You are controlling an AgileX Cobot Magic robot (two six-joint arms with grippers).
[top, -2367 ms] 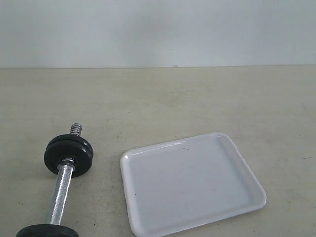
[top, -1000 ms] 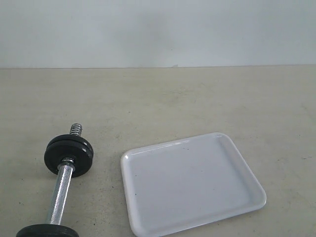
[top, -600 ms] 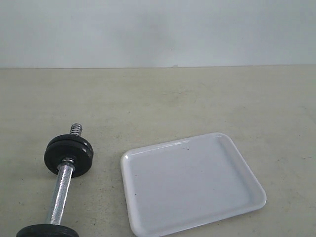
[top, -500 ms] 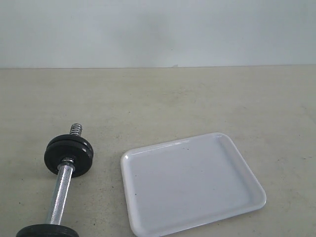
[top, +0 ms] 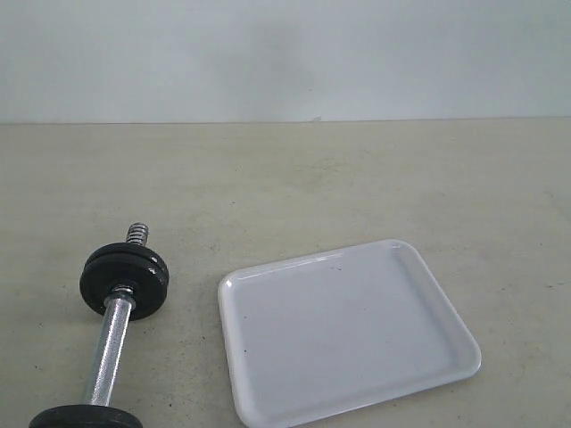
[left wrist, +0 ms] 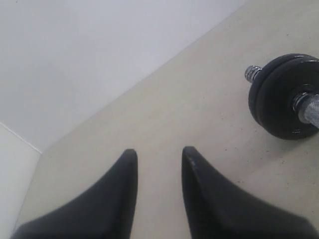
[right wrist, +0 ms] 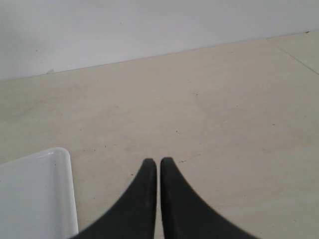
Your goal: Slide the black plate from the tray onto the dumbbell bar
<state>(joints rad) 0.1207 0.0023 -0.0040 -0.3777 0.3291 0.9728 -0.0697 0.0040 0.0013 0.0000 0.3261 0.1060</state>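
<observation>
Beside white wall (top: 285, 53), on beige table (top: 312, 178), see tray (top: 348, 330) bare near front edge and black plate (top: 125, 278) seemingly seated on dumbbell bar (top: 109, 348) at front-left corner. With left gripper (left wrist: 158, 150) parted, empty, and right gripper (right wrist: 158, 160) pressed together, hold clear; avoid nudging bar.

I see the table (top: 312, 178) as a pale beige top flecked with small dark specks. The white tray (top: 343, 334) lies flat on it toward five o'clock. At eight o'clock, near the tray but apart from it, lies the dumbbell bar (top: 109, 348). Its threaded end (top: 136, 234) points to twelve, and the black plate (top: 124, 281) on it rests its rim on the table.
</observation>
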